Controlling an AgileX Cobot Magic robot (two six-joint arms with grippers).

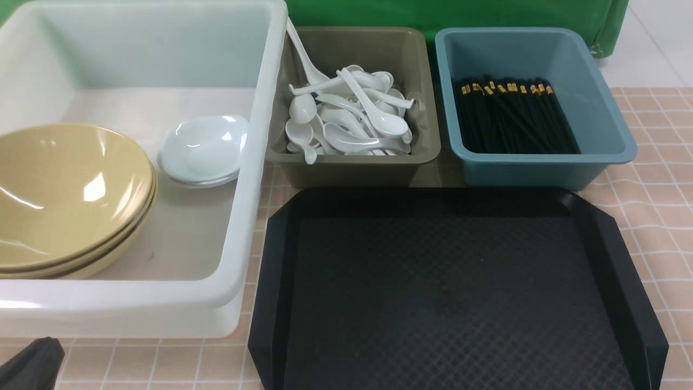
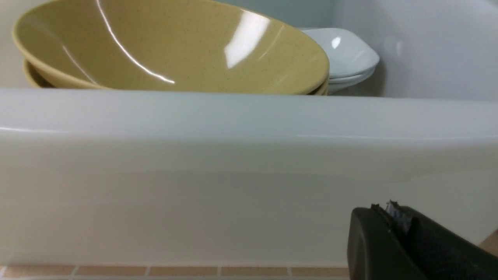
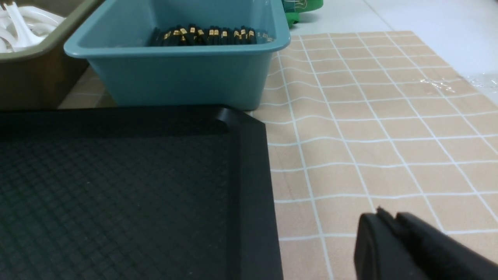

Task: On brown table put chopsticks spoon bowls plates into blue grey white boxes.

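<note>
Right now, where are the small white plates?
In the front view the plates sit stacked inside the large white box on the robot's left, just right of the stacked tan bowls and near the wall facing the olive-grey box.

On my feeds, little of the robot shows. My left gripper [image 2: 393,221] is matte black, two thick blunt fingers pressed side by side, with a scrap of frayed whitish-grey material poking from the seam at the tip and a fine knurled texture on one finger face. My right gripper [image 3: 389,221] looks the same: smooth black plastic, rounded edges, a narrow seam between the fingers. The front camera catches only a black wedge of the left arm [image 1: 30,365].
</note>
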